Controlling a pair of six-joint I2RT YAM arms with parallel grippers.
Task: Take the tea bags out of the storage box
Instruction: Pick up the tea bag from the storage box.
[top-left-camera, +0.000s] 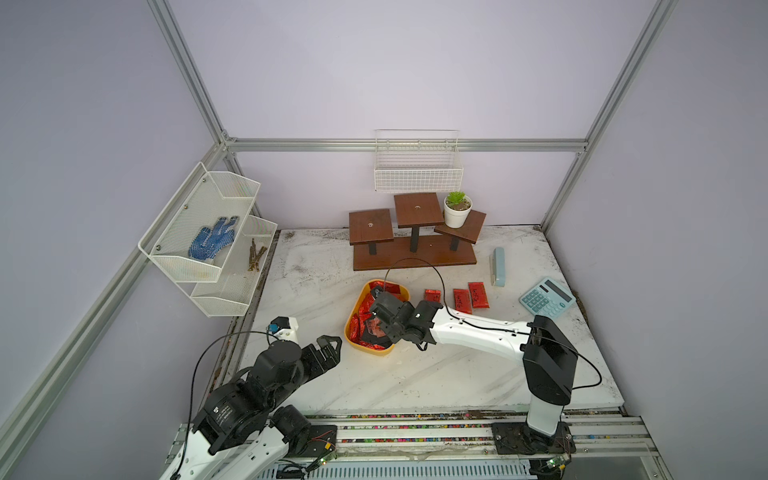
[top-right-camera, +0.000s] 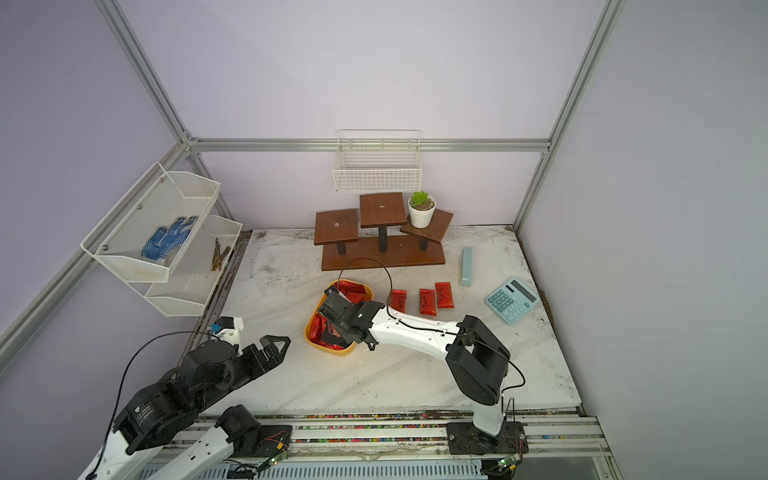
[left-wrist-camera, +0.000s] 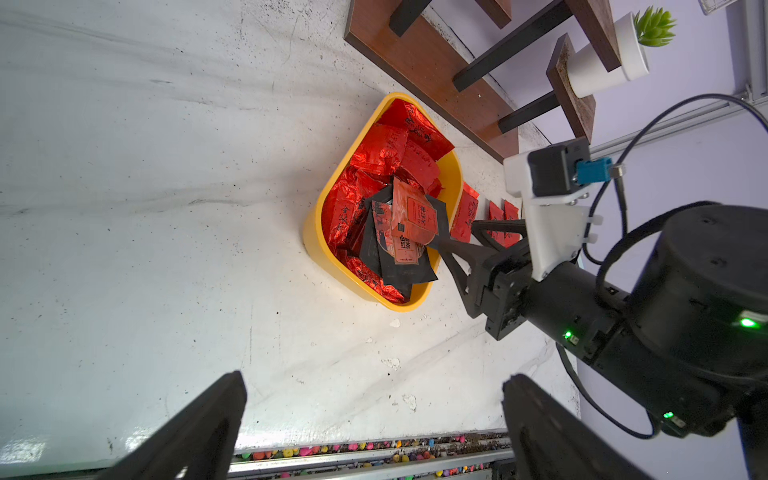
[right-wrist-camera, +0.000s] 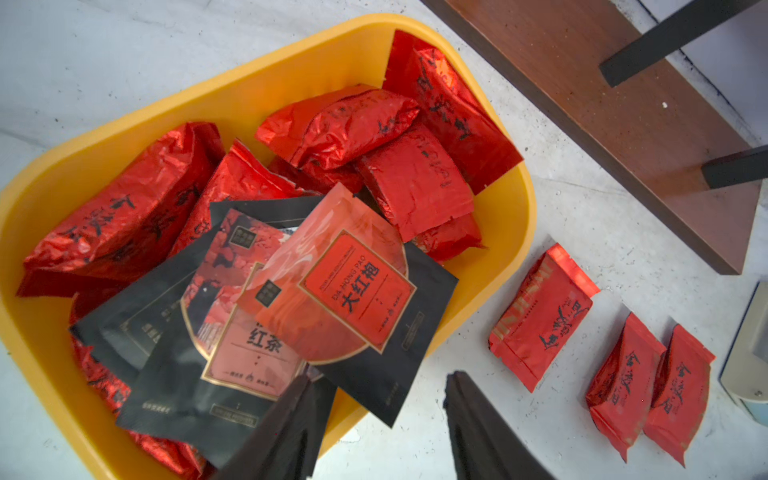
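The yellow storage box sits mid-table, filled with tea bags: crinkled red foil sachets and flat black sachets on top. Three red sachets lie in a row on the table to the right of the box. My right gripper is open and straddles the box's near right rim. One finger is over the black sachets; the other is outside over the table. A black sachet's corner overhangs the rim between them, ungripped. My left gripper hangs open and empty left of the box.
A brown wooden stepped stand with a potted plant stands behind the box. A pale blue stapler and a calculator lie at the right. A wire basket hangs on the back wall, mesh shelves at the left.
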